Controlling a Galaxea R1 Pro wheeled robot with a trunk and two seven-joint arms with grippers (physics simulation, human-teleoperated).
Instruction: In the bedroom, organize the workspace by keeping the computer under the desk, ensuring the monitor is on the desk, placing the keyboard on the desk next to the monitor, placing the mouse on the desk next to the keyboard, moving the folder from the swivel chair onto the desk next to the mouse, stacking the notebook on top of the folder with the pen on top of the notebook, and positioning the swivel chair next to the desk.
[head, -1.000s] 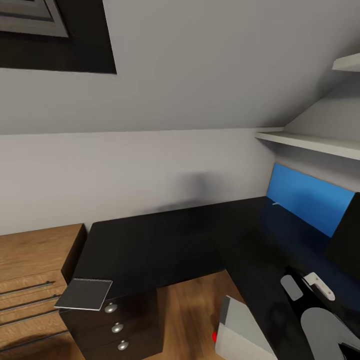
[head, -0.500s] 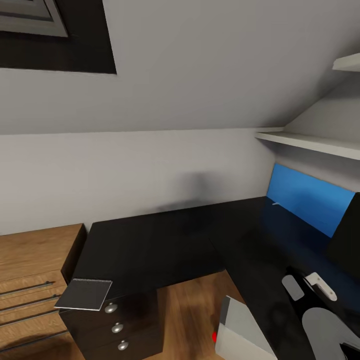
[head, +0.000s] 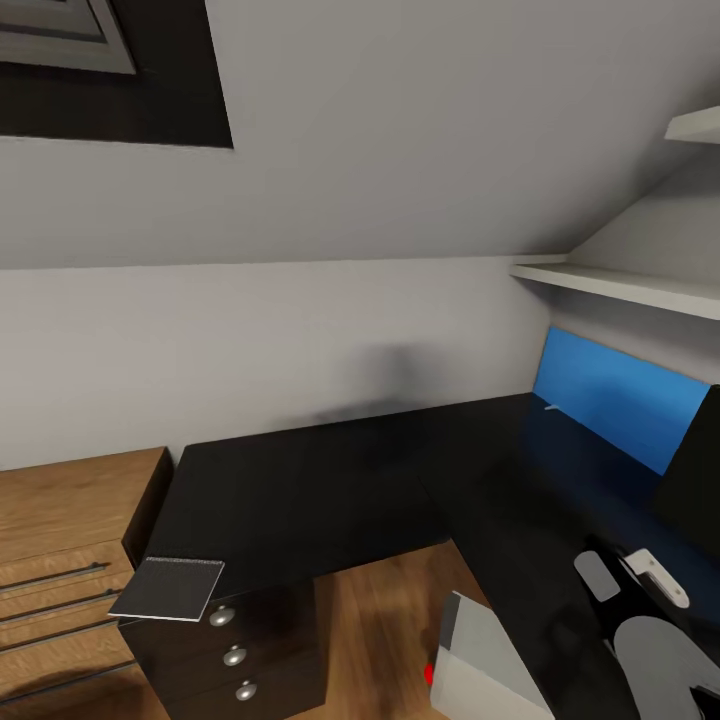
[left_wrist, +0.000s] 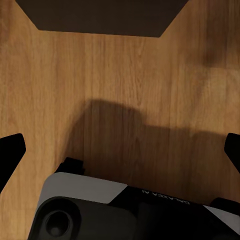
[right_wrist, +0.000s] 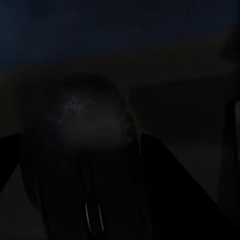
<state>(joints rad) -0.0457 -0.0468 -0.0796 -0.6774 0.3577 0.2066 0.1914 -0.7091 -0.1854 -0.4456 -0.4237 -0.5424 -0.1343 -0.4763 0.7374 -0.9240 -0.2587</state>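
Note:
The black L-shaped desk (head: 300, 490) spans the head view. A grey notebook (head: 167, 588) lies on its near left corner. At the far right is a blue panel (head: 620, 400), with the tiny white pen (head: 554, 407) by its lower left edge. The black monitor (head: 697, 470) shows at the right edge. The light grey computer (head: 485, 660) stands under the desk. My right arm (head: 655, 640) hangs over the desk's right wing. In the right wrist view, the right gripper (right_wrist: 82, 137) is shut on the dark mouse (right_wrist: 80, 117). My left gripper (left_wrist: 122, 142) is open over the wooden floor.
A light wooden drawer cabinet (head: 60, 550) stands left of the desk. The desk's dark three-drawer unit (head: 235, 640) is under the notebook. White wall shelves (head: 620, 285) jut out at the right. A dark angled shape (left_wrist: 100, 17) lies on the floor (left_wrist: 125, 90) beyond the left gripper.
My right arm has drifted slightly right and lower in the head view. Everything else has stayed where it was.

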